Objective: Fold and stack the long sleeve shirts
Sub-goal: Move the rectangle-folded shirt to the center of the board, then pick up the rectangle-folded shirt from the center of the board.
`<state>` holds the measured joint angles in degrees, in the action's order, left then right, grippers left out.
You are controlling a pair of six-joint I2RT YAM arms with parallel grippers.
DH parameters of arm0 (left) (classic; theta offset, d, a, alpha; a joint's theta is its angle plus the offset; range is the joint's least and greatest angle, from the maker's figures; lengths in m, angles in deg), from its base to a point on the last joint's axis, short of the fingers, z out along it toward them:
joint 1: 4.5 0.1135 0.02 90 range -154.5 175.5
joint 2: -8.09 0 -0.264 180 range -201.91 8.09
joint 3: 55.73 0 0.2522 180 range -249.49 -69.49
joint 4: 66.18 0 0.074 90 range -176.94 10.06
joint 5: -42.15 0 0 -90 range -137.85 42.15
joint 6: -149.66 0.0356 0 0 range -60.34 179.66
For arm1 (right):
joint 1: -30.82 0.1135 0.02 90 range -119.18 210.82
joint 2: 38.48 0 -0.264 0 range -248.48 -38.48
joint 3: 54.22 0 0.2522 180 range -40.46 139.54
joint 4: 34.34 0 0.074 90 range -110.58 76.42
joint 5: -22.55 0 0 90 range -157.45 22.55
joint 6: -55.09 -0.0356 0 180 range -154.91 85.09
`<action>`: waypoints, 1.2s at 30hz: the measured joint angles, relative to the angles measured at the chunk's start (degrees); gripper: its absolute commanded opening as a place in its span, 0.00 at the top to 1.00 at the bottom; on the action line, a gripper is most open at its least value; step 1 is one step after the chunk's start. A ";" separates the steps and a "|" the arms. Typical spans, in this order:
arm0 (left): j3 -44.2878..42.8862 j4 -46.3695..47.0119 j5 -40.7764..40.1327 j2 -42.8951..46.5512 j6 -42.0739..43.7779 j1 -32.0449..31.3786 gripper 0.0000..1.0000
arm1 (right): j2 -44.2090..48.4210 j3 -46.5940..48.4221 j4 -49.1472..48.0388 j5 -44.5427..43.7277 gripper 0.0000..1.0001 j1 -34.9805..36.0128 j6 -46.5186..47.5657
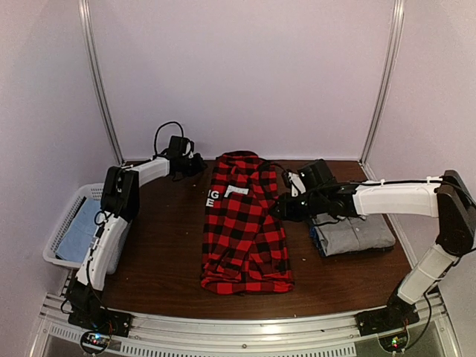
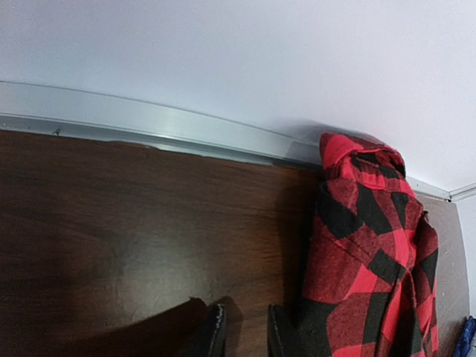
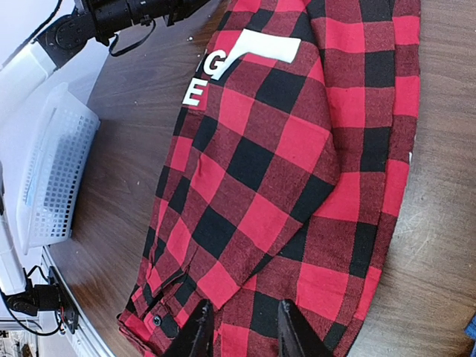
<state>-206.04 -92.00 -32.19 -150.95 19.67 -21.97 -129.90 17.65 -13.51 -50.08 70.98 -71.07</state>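
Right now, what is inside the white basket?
A light blue cloth lies inside the white basket. The left arm covers its right edge, and anything beneath the cloth cannot be seen.

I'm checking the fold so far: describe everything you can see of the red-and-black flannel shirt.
The flannel shirt lies flat on the brown table, folded lengthwise into a long strip, collar toward the far wall. It is soft buffalo-check cloth with white block letters near its left edge. The right gripper hovers open over its right side; the left gripper, also open, sits by its far-left corner.
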 measured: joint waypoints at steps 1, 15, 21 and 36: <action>0.63 -0.20 0.33 0.57 0.20 0.20 0.79 | 0.13 -0.31 0.02 -0.11 0.68 0.00 0.02; 44.37 6.45 11.82 37.48 -0.68 0.11 0.79 | 7.67 -12.07 -0.20 -0.74 0.65 4.59 -0.72; 68.19 8.57 15.08 51.49 -2.27 -1.05 0.79 | 9.62 -17.42 -1.88 -0.52 0.63 7.13 -2.75; 99.10 8.98 20.68 70.86 -2.99 -12.87 0.70 | 15.34 -26.91 -5.20 0.66 0.58 10.34 -7.72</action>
<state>-106.94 -83.01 -11.51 -80.09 16.68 -34.84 -114.55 -9.26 -18.71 -49.43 81.32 -78.79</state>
